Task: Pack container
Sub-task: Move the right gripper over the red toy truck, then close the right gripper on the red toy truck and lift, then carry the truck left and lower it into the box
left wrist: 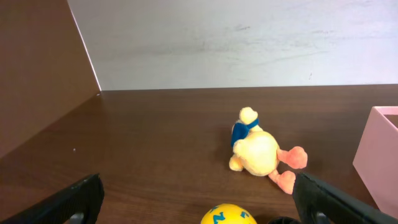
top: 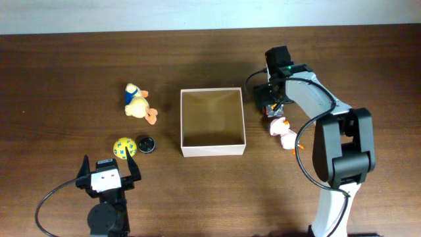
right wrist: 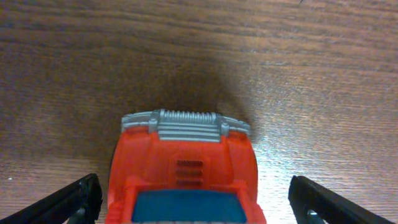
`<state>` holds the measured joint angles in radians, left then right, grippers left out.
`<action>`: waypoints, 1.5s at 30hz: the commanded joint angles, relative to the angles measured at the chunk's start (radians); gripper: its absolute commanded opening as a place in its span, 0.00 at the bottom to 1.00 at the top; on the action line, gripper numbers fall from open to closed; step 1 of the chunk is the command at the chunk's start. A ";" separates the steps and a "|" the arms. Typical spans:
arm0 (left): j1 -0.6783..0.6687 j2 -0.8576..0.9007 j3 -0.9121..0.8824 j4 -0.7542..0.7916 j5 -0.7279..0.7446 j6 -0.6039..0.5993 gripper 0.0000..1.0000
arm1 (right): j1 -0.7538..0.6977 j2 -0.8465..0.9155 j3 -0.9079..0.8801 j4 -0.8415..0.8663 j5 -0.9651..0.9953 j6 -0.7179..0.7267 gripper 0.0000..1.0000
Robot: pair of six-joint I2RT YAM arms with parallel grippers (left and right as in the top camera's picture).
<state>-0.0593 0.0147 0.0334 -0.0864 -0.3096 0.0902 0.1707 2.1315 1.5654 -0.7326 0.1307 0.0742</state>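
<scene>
Well, the container (top: 213, 150) sits square at mid-worktop (top: 66, 79), shallow and open-topped, white outside, brown within; bare wood runs along all four of its walls; just off its far right corner the right end effector (right wrist: 193, 190) gapes wide astride a red toy car (right wrist: 186, 168); the left end effector (left wrist: 196, 186) is spread wide too, well apart near the front edge.

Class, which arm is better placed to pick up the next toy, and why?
Right: the right gripper, open, straddles the red car beside the box. The left gripper, also open, sits short of the ball and duck.
</scene>
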 commanded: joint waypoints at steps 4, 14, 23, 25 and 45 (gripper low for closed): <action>0.005 -0.009 -0.010 0.000 0.011 0.016 0.99 | -0.002 0.004 0.002 -0.023 0.008 0.021 0.92; 0.005 -0.009 -0.010 0.000 0.011 0.016 0.99 | -0.002 0.004 0.002 -0.060 0.008 0.021 0.69; 0.005 -0.009 -0.010 0.000 0.011 0.016 0.99 | -0.002 -0.016 0.037 -0.089 -0.002 0.019 0.58; 0.005 -0.009 -0.010 0.000 0.011 0.016 0.99 | -0.002 -0.033 0.055 -0.100 -0.002 0.019 0.57; 0.005 -0.009 -0.010 0.000 0.011 0.016 0.99 | 0.048 -0.219 0.330 -0.341 -0.006 -0.116 0.54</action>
<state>-0.0593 0.0147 0.0334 -0.0864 -0.3096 0.0902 0.1787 1.9789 1.8469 -1.0622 0.1276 0.0292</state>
